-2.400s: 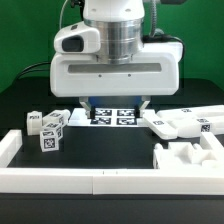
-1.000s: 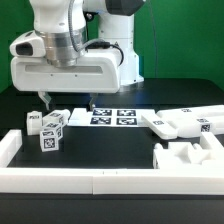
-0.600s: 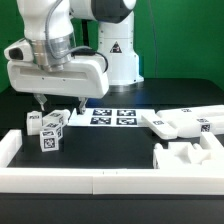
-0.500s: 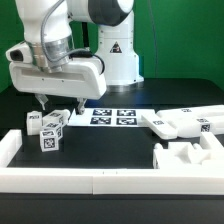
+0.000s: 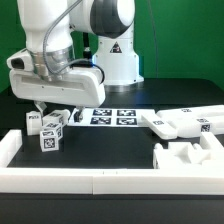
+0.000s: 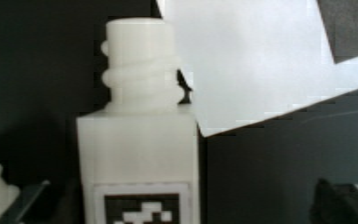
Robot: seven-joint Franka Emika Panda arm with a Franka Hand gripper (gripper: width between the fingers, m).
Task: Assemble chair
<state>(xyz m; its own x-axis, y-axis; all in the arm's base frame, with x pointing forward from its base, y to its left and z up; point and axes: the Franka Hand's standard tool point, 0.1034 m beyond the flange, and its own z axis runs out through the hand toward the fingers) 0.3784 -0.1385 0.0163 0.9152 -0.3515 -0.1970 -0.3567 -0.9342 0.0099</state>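
One chair leg (image 6: 137, 140) fills the wrist view, lying flat on the black table (image 5: 110, 150) with a tag facing up at its square end. Its long axis runs straight across the line between the two fingertips (image 6: 23, 200). The narrow, ridged peg end points away from them, toward a corner of the marker board (image 6: 265, 60). That peg end sits just beside the board's edge; whether the two touch, I cannot tell.

The gripper (image 5: 57, 110) hangs low over the leg with its jaws spread wide. One dark tip shows on each side of the square end, with clear black table between each tip and the leg. Nothing is in its grasp, and neither finger touches the part.

In the exterior view, the arm stands over a cluster of tagged white legs (image 5: 48, 138). The cluster lies to the exterior view's left of the marker board and a little nearer the camera. Which of these legs is the one under the wrist camera is hard to tell from here.

To the exterior view's right of the marker board lie the flat chair panels (image 5: 185, 122), well apart from the gripper. A chunkier notched piece (image 5: 190, 155) sits in front of them. A white rail (image 5: 100, 180) runs along the near side of the table, well in front of the marker board.
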